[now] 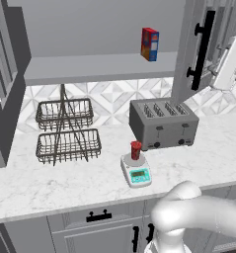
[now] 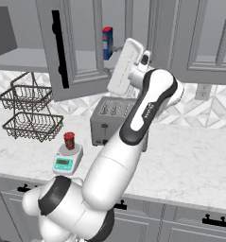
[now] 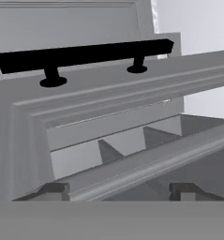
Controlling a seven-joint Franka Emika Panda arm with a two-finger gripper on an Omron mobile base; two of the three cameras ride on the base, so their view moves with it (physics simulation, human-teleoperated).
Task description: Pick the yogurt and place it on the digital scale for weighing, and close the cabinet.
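Sitting upright on the digital scale at lower centre of the left base view was the yogurt, just in front of the toaster. The cabinet door stood open at upper right, red-and-blue box on its shelf. Gripper was up against the door panel near the black handle; fingertips apart, holding nothing that I could make out.

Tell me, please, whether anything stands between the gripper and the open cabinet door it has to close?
Nothing visible does. In the hand view the gripper sits right at the cabinet door, its fingertips at the door's face, the black handle beyond. The yogurt already stands on the digital scale.
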